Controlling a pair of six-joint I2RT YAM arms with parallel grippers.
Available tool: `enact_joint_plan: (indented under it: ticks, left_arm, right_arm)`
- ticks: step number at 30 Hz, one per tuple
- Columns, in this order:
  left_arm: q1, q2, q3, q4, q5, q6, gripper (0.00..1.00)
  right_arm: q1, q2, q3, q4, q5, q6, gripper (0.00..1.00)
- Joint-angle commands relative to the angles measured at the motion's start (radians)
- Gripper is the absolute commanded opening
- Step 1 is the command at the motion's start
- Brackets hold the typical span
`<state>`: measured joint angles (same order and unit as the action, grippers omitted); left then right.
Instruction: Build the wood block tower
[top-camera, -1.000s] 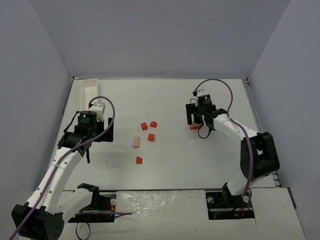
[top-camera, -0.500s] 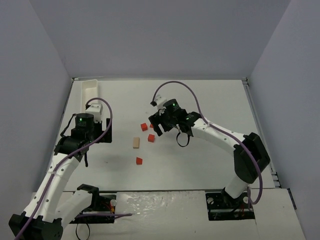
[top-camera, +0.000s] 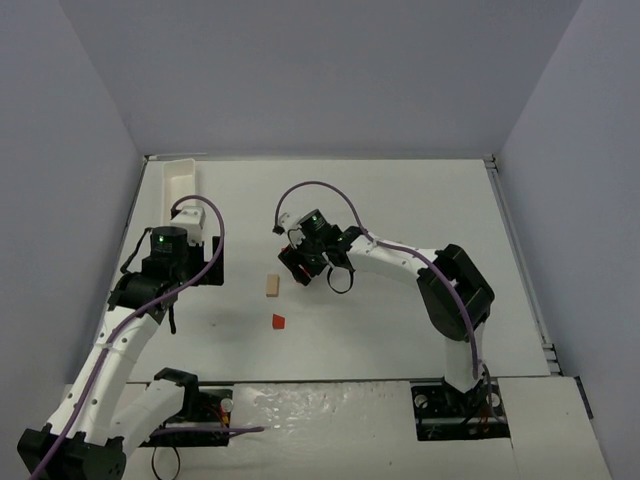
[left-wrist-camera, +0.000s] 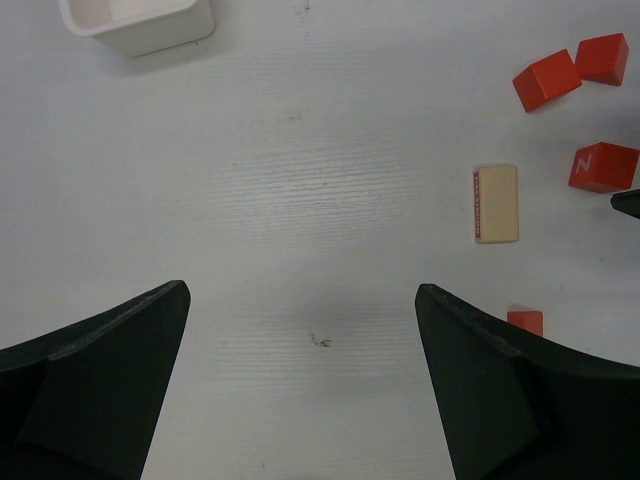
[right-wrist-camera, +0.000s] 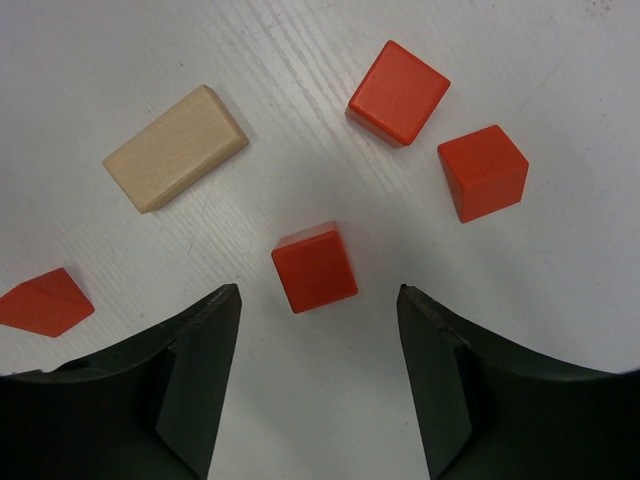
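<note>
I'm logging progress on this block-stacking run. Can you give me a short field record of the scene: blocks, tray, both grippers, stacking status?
stacking: not begun; blocks lie singly on the table
red blocks: four, scattered
tan block: flat, beside the red ones
white tray: far left corner of the table
left gripper: open over bare table, holding nothing
right gripper: open, fingers either side of one red cube, not touching it

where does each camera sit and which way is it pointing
Top: above and behind the robot, looking down at the table; left arm and right arm show.
Left wrist: looking down past the open left gripper at the tray.
Right wrist: looking down, right gripper open around a red cube.
Shared: all three show the tan block.
</note>
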<state>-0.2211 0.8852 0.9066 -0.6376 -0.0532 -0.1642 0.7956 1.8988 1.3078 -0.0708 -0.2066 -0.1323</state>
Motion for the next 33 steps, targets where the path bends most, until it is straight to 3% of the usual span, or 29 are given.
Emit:
enact_joint_plan:
  ticks: [1, 14, 22, 26, 33]
  left_arm:
    - [0.001, -0.01, 0.014, 0.049, -0.01, 0.006, 0.95]
    - [0.001, -0.001, 0.017, 0.049, -0.01, 0.008, 0.95]
    - [0.0, 0.003, 0.017, 0.047, -0.011, 0.008, 0.95]
    - [0.0, 0.006, 0.017, 0.049, -0.01, 0.008, 0.95]
    - [0.0, 0.009, 0.017, 0.049, -0.005, 0.007, 0.95]
  right_arm:
    - [0.009, 0.036, 0.069, 0.019, -0.008, -0.03, 0.57]
    - [0.012, 0.079, 0.088, 0.018, -0.003, -0.041, 0.45]
    - [0.013, 0.076, 0.09, 0.019, 0.007, -0.037, 0.16]
    - [0.005, 0.019, 0.078, 0.019, 0.066, -0.011, 0.06]
    - [-0.089, -0.168, -0.003, 0.009, 0.203, 0.119, 0.0]
